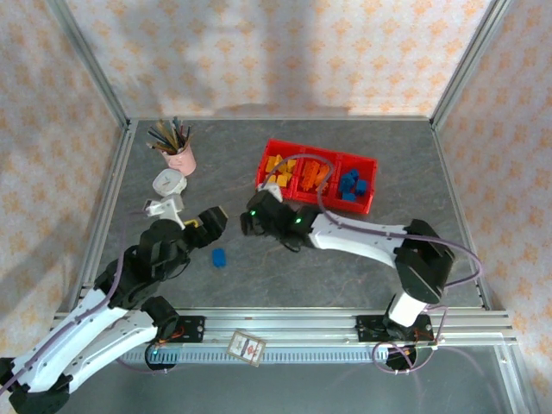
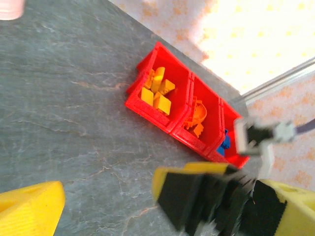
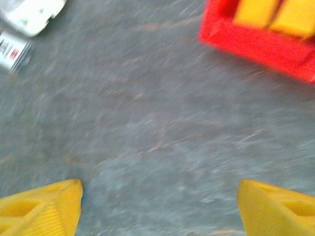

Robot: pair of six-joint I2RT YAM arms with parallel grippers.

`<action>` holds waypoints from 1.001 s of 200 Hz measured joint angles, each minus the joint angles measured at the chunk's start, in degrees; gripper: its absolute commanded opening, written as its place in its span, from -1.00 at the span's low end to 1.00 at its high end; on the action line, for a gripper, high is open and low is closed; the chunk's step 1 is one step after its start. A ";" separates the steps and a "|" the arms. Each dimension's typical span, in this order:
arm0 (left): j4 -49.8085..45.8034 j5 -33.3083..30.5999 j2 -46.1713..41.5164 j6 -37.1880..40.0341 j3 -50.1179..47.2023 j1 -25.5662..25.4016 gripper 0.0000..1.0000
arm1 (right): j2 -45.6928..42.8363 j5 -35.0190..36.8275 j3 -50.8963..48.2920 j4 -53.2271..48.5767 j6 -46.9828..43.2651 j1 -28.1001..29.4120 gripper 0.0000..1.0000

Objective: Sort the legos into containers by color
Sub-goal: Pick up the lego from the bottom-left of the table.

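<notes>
The red three-compartment tray (image 1: 269, 152) stands at the back middle, with yellow legos (image 1: 274, 164) on its left, orange legos (image 1: 312, 175) in the middle and blue legos (image 1: 352, 184) on its right. One blue lego (image 1: 219, 257) lies loose on the table, in front of both grippers. My right gripper (image 1: 254, 217) hovers just near of the tray's left end. In the right wrist view it (image 3: 157, 209) is open over bare table, with the tray (image 3: 256, 44) at upper right. My left gripper (image 1: 210, 221) is open and empty beside it. The left wrist view faces the tray (image 2: 147, 110), with the right gripper's blurred black finger crossing in front.
A pink cup of pencils (image 1: 179, 155) and a white object (image 1: 169, 183) stand at the back left, with another small white object (image 1: 164, 207) by the left arm. A card (image 1: 247, 348) lies on the near rail. Metal frame posts bound the table.
</notes>
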 measured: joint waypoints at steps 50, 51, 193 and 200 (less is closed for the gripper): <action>-7.54 -4.17 -5.09 -3.17 0.00 0.00 0.98 | 11.08 -4.02 1.97 3.06 2.73 6.82 0.71; -7.65 -4.24 -5.09 -3.21 0.00 0.00 0.98 | 11.45 -4.15 2.19 3.10 2.80 6.93 0.71; -12.87 -7.85 -6.32 -4.87 0.07 0.00 0.98 | 25.46 -5.27 15.34 3.89 3.82 8.98 0.21; -12.87 -7.85 -6.32 -4.87 0.07 0.00 0.98 | 25.46 -4.96 15.34 3.52 3.78 8.98 0.17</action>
